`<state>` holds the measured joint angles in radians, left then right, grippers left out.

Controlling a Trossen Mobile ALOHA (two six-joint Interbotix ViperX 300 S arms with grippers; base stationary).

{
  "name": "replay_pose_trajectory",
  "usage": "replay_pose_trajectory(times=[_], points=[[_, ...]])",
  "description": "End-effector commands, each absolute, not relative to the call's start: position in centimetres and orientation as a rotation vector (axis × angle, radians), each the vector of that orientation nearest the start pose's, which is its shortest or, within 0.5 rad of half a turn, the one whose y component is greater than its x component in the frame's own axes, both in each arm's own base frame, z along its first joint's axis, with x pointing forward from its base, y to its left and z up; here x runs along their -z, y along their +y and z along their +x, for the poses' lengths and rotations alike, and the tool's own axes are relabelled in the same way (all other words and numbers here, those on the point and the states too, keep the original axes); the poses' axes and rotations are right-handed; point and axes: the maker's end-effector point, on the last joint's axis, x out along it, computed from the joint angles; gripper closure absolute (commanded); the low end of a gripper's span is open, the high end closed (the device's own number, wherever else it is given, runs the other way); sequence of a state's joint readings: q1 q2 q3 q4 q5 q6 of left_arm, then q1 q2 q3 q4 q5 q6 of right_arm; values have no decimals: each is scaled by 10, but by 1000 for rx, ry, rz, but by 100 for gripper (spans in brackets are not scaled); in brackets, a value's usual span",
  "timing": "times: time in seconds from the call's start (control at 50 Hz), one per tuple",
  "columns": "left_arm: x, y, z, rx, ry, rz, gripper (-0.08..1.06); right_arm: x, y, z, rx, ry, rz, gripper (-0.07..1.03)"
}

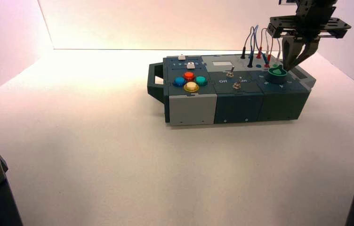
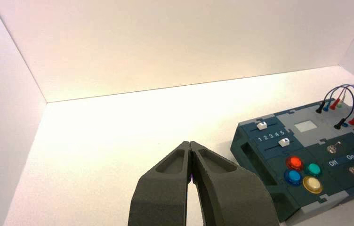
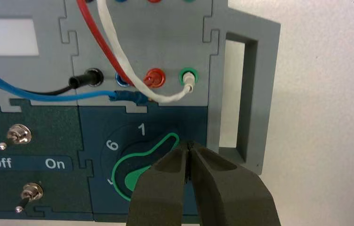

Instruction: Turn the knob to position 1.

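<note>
One end effector (image 3: pixel 189 144) above knob (image 3: pixel 137 176)

Near the box's left end sit a red push button (image 1: pixel 189 76), a blue one (image 1: pixel 179 81), a teal-green one (image 1: pixel 201 81) and a yellow one (image 1: pixel 191 86), with two white-capped sliders (image 2: pixel 284 142) (image 2: pixel 261 125) beyond them. Two metal toggle switches (image 3: pixel 20 134) (image 3: pixel 32 191) flank the "Off" and "On" lettering (image 3: pixel 28 163). Blue, red, black and white wires (image 3: pixel 118 52) arch over the far right part.
</note>
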<state>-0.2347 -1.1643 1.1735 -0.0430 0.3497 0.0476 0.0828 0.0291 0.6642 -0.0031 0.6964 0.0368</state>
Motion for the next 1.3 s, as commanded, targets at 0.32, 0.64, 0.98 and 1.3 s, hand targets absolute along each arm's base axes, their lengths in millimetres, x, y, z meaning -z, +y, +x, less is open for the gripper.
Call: replay_pose_trajectory(times=[0.32,0.64,0.98,1.3], points=[[-250,-53,211,246,329,43,101,-69,28,346,-43,1350,-26,99],[-250,-53,211,246,329,43,101,-67,28,348,-44,1355,-21,99],[-250,-53,211,246,329,43,101,-68,30,352,-46,1347,-18,99],[-250,-53,211,245,329,41,101,-63,33,352,-54,1362,-10,99]])
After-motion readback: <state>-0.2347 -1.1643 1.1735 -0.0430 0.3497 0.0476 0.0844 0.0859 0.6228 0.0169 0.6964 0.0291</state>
